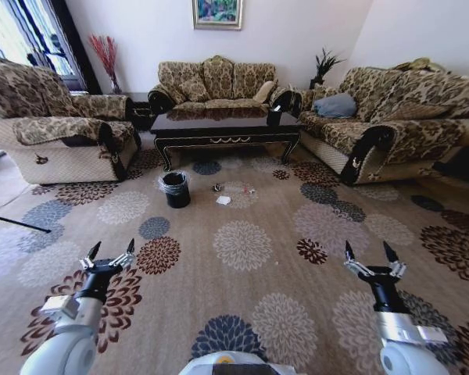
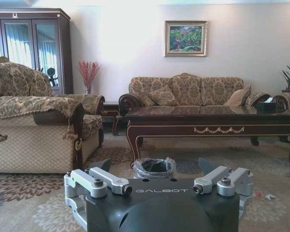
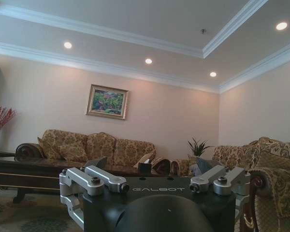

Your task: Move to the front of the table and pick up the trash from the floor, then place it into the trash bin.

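The dark glossy table [image 1: 227, 125] stands far ahead between the sofas. On the patterned floor [image 1: 242, 246] in front of it lie the trash pieces: a crumpled white paper [image 1: 223, 200], a tiny dark piece [image 1: 216, 187] and a small clear item with a red spot [image 1: 249, 190]. The black trash bin [image 1: 175, 189] with its crinkly liner stands just left of them. My left gripper [image 1: 109, 251] and right gripper [image 1: 371, 251] hover low near me, both open and holding nothing, well short of the trash. In the left wrist view the bin [image 2: 157, 168] shows before the table [image 2: 212, 118].
An armchair [image 1: 62, 137] flanks the left, a long sofa [image 1: 391, 125] the right, another sofa [image 1: 215, 82] behind the table. A black tissue box [image 1: 274, 117] sits on the table's right end. Open carpet lies between me and the trash.
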